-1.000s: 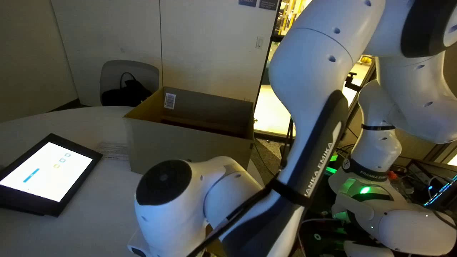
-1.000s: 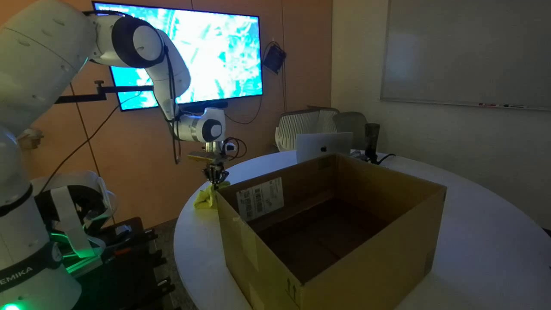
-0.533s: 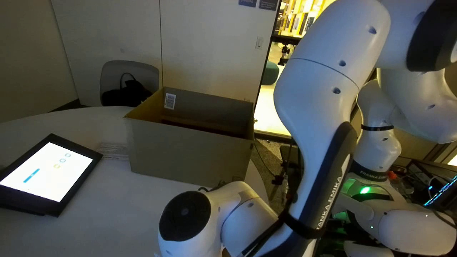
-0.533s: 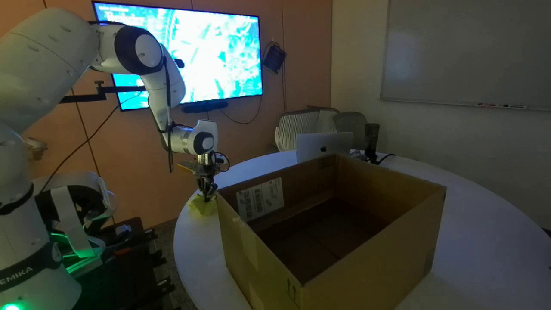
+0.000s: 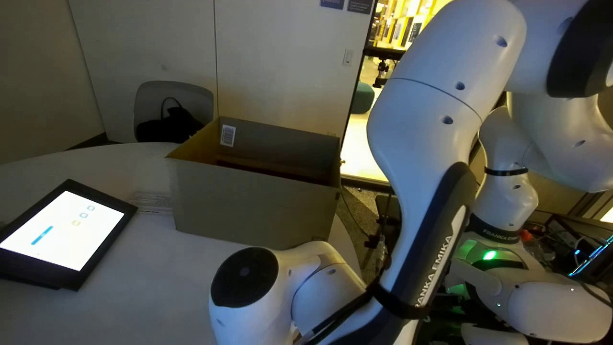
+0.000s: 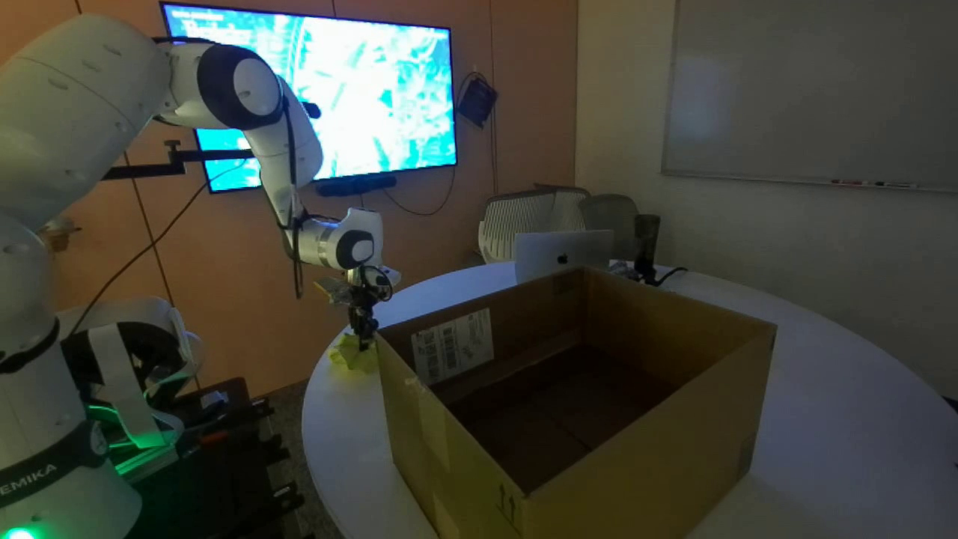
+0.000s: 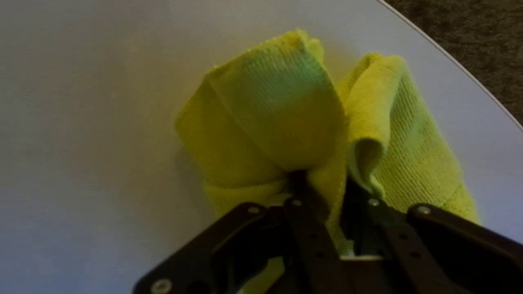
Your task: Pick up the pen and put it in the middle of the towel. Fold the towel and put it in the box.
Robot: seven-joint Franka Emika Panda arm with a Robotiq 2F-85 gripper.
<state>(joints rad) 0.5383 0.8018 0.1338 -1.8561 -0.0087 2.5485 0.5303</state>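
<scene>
The robot's white arm (image 6: 292, 142) reaches out over the rounded edge of the bench (image 6: 838, 419), its hand (image 7: 327, 183) pointing down into the yellow-green towel (image 7: 265, 114). That cloth lies in a rumpled heap on the bench, close to the edge and just beside a corner of the big cardboard box (image 6: 644, 442), outside it; whether cloth and cardboard touch, I can't make out. In the wrist view a broad flap rises on one side of the heap and a narrow, curled fold on the other. The dark fingers (image 7: 308, 232) stand close to each other with some of the towel between them, but I cannot tell whether they are pinching it or only sitting loosely around it. The box stands upright, open at the top, a white label (image 6: 453, 346) with barcodes on one inner wall. Beyond it, in an exterior view, there's a laptop (image 6: 539, 251) with its lid up, and a big lit screen (image 6: 374, 97) hangs on the wall. In an exterior view a tablet (image 5: 72, 235) glows on the bench near the box, and a black bag (image 5: 167, 125) rests on a grey chair (image 5: 153, 98).
</scene>
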